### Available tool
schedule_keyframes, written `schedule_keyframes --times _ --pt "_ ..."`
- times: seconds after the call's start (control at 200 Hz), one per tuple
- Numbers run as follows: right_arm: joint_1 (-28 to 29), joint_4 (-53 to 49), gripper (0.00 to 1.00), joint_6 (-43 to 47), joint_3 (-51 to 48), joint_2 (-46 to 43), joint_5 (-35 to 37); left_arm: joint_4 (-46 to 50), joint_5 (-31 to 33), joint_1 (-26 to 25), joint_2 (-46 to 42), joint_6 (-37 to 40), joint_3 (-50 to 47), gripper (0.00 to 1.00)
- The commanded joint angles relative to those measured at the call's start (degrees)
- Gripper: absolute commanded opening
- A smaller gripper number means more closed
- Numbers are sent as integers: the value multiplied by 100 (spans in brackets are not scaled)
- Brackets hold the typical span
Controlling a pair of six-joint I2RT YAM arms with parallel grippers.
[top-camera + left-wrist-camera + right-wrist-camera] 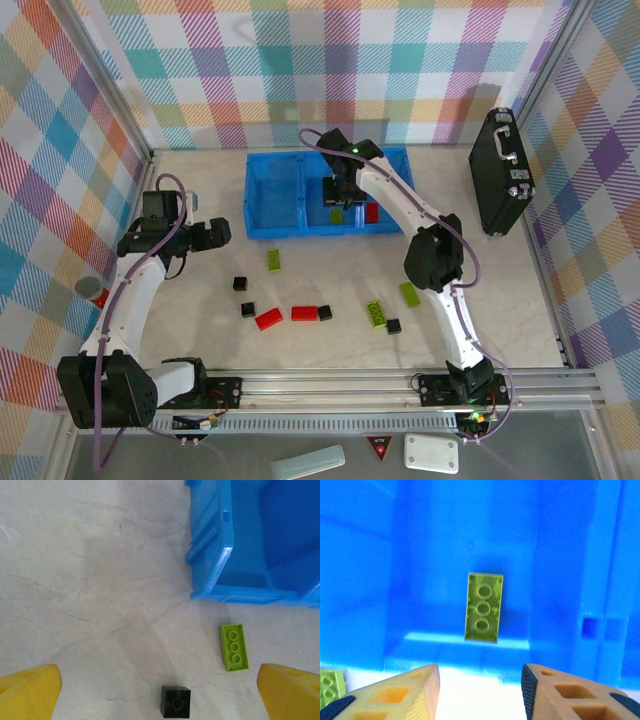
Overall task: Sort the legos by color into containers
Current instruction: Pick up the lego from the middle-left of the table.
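Black briefcase [503, 172] upright at far right of pale marbled desk [520, 300], handle and latches up. Red-capped grey cylinder [90, 290] at left edge, partly hidden. Plaid walls [300, 70] around. Below front rail: white plate [432, 453], pale oblong [308, 462], possibly remote.

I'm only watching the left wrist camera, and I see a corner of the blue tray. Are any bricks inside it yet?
Observer: Yes, a lime-green brick lies flat in the middle compartment of the blue tray.
Operator: Any red ones in there?
Observer: One red brick lies in the right compartment.
Operator: What's the other arm doing?
Observer: The right arm reaches over the middle compartment, jaws apart, holding nothing.
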State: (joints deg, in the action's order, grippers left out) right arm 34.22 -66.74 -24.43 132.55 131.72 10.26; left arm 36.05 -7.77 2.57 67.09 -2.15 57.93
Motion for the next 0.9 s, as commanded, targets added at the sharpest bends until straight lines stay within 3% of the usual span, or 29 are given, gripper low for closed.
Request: schedule_keyframes --times 0.0,0.375,0.895 --pt "106 48 48 25 -473 -510 -192 238 90 69 -44 -262 278 99" --pt "261 603 48 -82 -2305 -1841 -392 826 609 -607 41 -959 293 91" --pt "271 1022 48 -62 -4234 -2907 -419 493 1078 -1687 577 -1342 -655 83"
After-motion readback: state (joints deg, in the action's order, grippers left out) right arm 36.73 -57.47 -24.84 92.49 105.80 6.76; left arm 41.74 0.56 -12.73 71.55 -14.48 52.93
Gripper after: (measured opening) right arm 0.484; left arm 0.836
